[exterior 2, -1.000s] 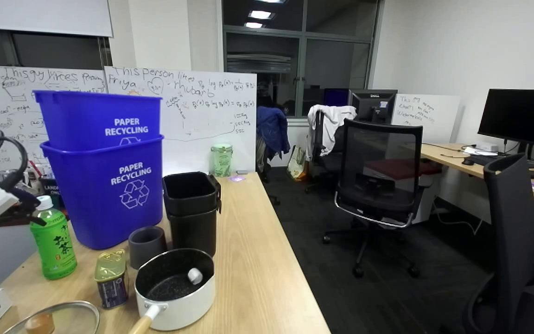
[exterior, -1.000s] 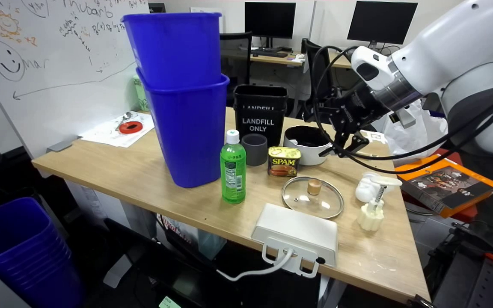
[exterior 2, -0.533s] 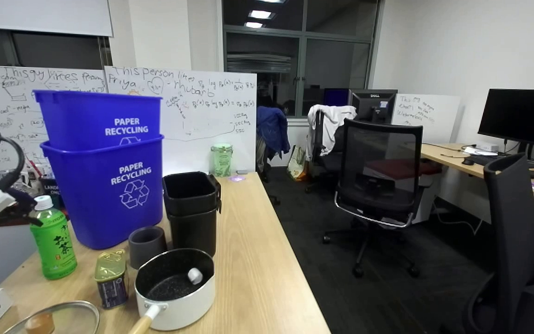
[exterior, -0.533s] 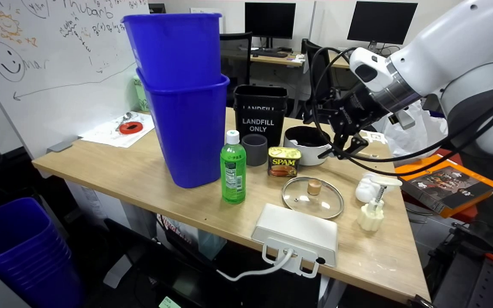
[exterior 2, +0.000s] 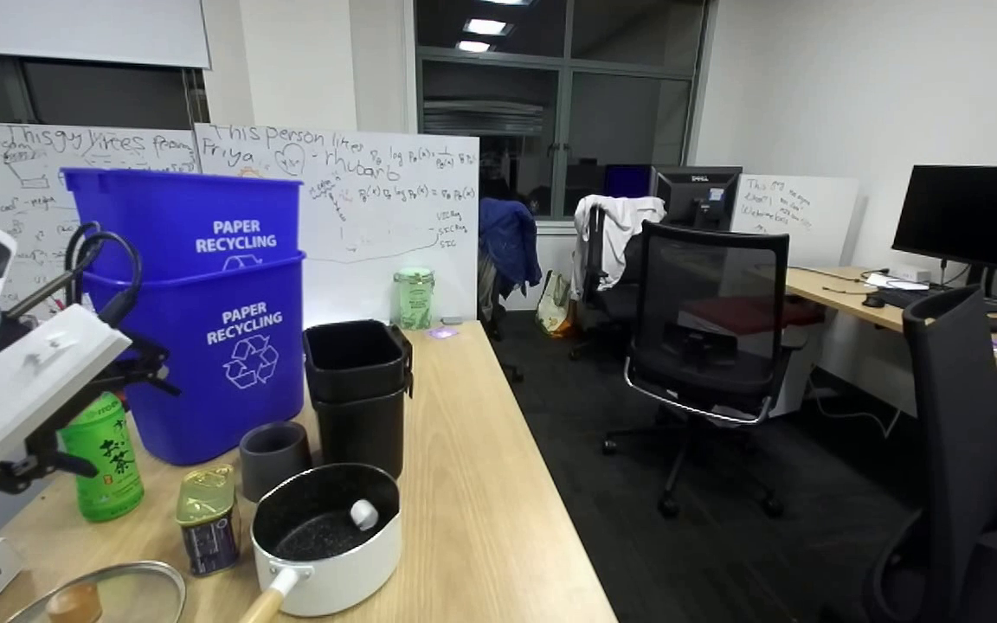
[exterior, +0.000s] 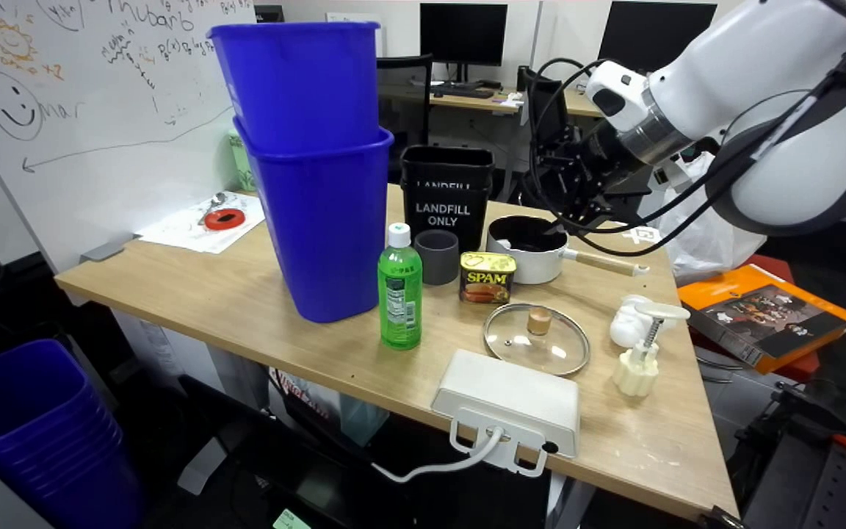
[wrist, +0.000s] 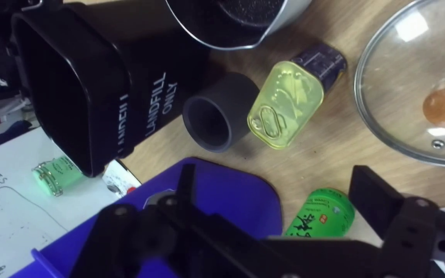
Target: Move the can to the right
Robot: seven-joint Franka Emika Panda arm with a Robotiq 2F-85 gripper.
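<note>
Two fingers [wrist: 373, 197] of the gripper [wrist: 273, 170] are wide apart and hold nothing. Left and right are as in the wrist view. Nearest are a green bottle [wrist: 319, 216], seen between the fingers, and two stacked blue bins [wrist: 242, 193] on the left. The can [wrist: 296, 104] is farther out, past the tips and a bit right of the middle between them. It stands up straight on the table [wrist: 330, 154]. Its top is long one way, and the long side slants from near left to far right. So I think the gripper must reach out and down, then turn a little, so it can pinch the can the short way.

A dark cup [wrist: 238, 102] is just left of the can. I can't tell if they touch, or if the cup has anything in it. On the right a glass lid [wrist: 411, 85] lies flat, and I guess the can could bump it going that way. Farther on is a white pot [wrist: 289, 19], near the can but apart from it. In an exterior view, a small white thing [exterior 2: 364, 516] sits in the pot. Far left are two black bins [wrist: 108, 88], one set in the other, too dark to see into.
</note>
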